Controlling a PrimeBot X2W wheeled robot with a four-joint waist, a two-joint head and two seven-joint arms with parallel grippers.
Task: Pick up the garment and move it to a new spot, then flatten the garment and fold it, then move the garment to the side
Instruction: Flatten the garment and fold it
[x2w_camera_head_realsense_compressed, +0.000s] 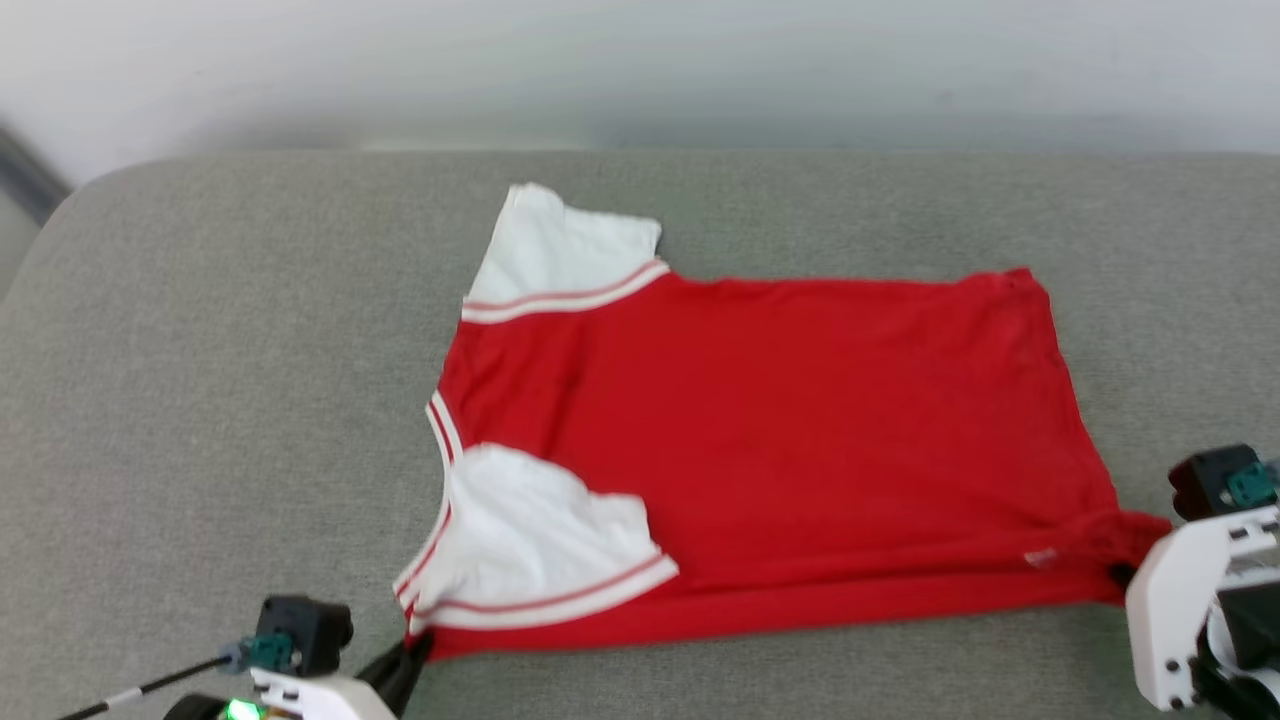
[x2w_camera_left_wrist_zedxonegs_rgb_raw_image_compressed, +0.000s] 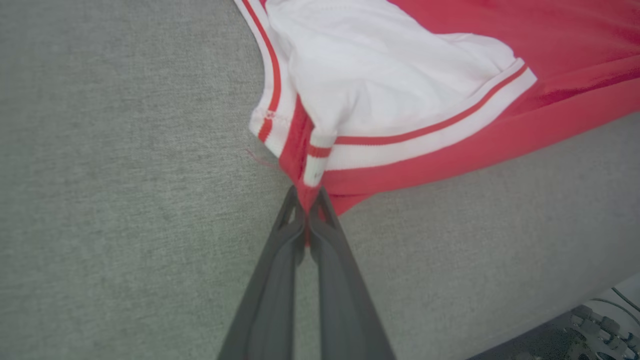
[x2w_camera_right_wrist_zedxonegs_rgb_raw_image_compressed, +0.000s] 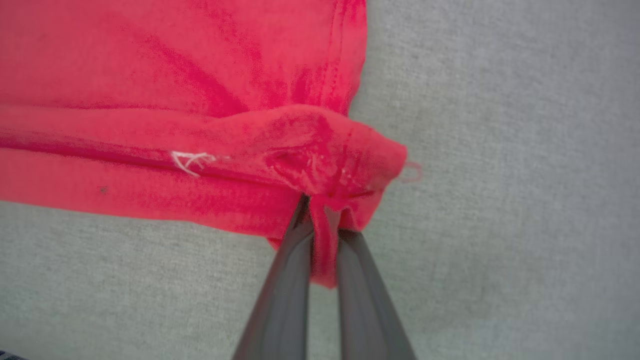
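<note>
Left gripper: the dark, long-fingered left gripper (x2w_camera_left_wrist_zedxonegs_rgb_raw_image_compressed: 306, 197) sits low left in the head view. Its fingers are pressed together on the red corner of cloth just under the near sleeve.
Near sleeve: the white short sleeve with red-white striped trim (x2w_camera_head_realsense_compressed: 530, 530) is turned in over the red body and slightly rumpled.
Garment: the garment (x2w_camera_head_realsense_compressed: 780, 430), a red jersey T-shirt, lies spread on the grey woven surface (x2w_camera_head_realsense_compressed: 200, 400). The neck end is to the left and the hem to the right, with a plain red face up. The far sleeve (x2w_camera_head_realsense_compressed: 560, 245) lies flat beyond it.
Hem corner: the near red hem corner (x2w_camera_right_wrist_zedxonegs_rgb_raw_image_compressed: 345, 160) is bunched into a small peak.
Right gripper: the dark-fingered right gripper (x2w_camera_right_wrist_zedxonegs_rgb_raw_image_compressed: 322, 205) is at the right edge of the head view, pinching that bunched corner. Red cloth shows between its fingers.
Step, as judged: both near corners are held, being pulled toward the robot to drag the whole garment nearer.
Doing it well: pull both ends together and level. Hold the edge gently taut between the grippers and keep it parallel to the far edge.
Risk: an uneven pull may drag the near sleeve out or skew the garment.
</note>
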